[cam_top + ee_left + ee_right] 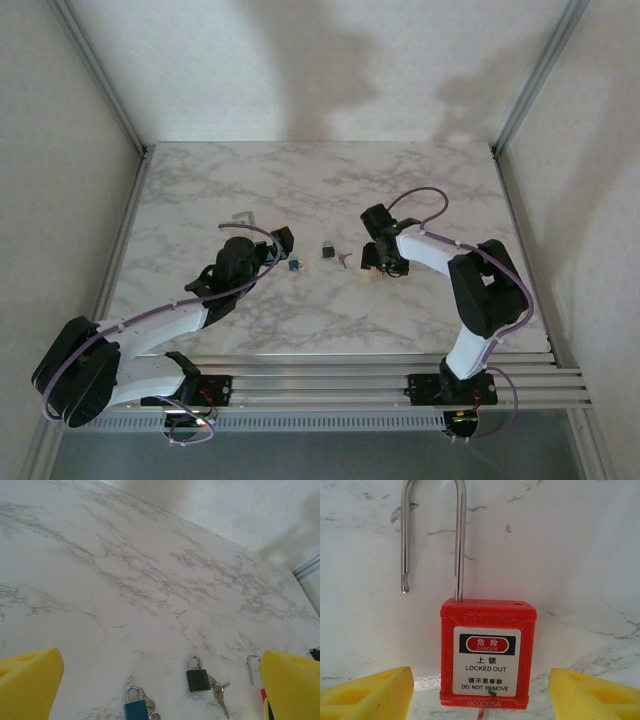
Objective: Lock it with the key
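Squarely between the two yellow fingers (367,695) of the right pincer (480,692) lies the red padlock (487,655), in the lower middle of the right wrist view. Marble shows in a gap on either side of its body, so the fingers stand clear of it. The pincer is parted and holds nothing. The white label on the lock reads DANGER, LOCKED OUT, DO NOT REMOVE. Its steel shackle (432,535) runs up to the top edge of the frame. One leg sits in the body, and the other ends free, well above it, so the lock is unlatched.

In the left wrist view the left pincer (160,680) stands wide and empty, with one finger in each lower corner of the frame. Between them, on the white marble bench (125,580), a blue padlock (136,710) lies at the bottom edge. A black padlock (198,677) lies a little higher and to its right, with a bunch of keys (218,692) touching its lower right corner. Whether a key sits in that lock I cannot tell.
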Available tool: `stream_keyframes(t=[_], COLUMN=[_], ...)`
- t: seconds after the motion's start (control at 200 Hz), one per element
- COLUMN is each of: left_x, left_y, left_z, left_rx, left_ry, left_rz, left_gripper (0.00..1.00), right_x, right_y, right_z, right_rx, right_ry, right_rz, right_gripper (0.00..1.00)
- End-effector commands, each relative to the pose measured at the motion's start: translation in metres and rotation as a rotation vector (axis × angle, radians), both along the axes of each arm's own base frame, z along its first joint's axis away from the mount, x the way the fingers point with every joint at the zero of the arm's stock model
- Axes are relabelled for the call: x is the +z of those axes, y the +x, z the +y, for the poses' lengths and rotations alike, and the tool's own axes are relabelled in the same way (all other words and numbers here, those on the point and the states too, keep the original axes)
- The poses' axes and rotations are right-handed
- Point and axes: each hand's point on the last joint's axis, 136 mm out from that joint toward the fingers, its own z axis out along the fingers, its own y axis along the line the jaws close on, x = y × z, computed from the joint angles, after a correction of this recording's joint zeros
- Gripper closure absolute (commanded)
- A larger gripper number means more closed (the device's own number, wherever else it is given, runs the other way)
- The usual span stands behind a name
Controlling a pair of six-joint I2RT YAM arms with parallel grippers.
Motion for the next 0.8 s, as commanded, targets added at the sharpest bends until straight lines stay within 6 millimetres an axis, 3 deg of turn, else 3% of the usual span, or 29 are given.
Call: stream_keyframes(t=[0.0, 0.791], left_x=[0.002, -0.006], left_y=[0.001, 0.003], left_z=[-0.006, -0.008], left_rx=[-0.021, -0.025], left_ry=[0.01, 0.025], left_rz=[0.001, 0.017], left_gripper=[0.01, 0.0], right_x=[-0.001, -0.01], right_y=[0.008, 0.014], right_z=[0.003, 0.003], right_rx=[0.013, 0.019], right_ry=[0.009, 0.018], right_rz=[-0.006, -0.001], right_gripper=[0.31, 0.39])
